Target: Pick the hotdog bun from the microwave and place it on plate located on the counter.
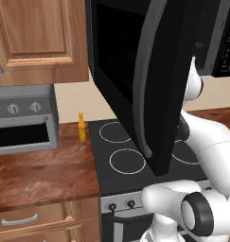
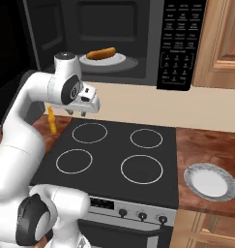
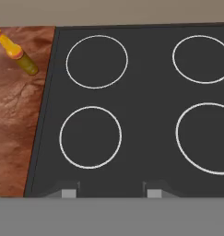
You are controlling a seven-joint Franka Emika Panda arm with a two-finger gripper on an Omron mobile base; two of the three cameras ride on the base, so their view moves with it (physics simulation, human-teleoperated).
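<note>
Two small dark fingertips of the white arm's two-finger gripper [image 3: 109, 191] rise at the bottom of the hand view, set well apart with nothing between them, so the jaws stand open and empty. Below them lies the black glass stovetop with four white rings [image 3: 145, 106], which the hand looks straight down on. In the right base view the gripper [image 2: 85, 112] hangs above the rear left ring, well under the open cavity of the large black microwave [image 2: 153, 43].

Inside that cavity the golden-tan hotdog bun [image 2: 101, 53] lies on a round pale dish [image 2: 114, 61], untouched and well apart from the hand. The microwave's tall black door [image 1: 159, 85] stands swung open, its long grey handle [image 1: 147, 71] running down its face in the left base view.

On the reddish-brown wood-grain counter [image 2: 206, 145], just right of the stovetop, sits the shallow round grey-white plate [image 2: 211, 181]. A slim yellow-orange bottle [image 3: 16, 51] stands on the counter left of the stovetop, near a small grey oven with round knobs [image 1: 24, 120].
</note>
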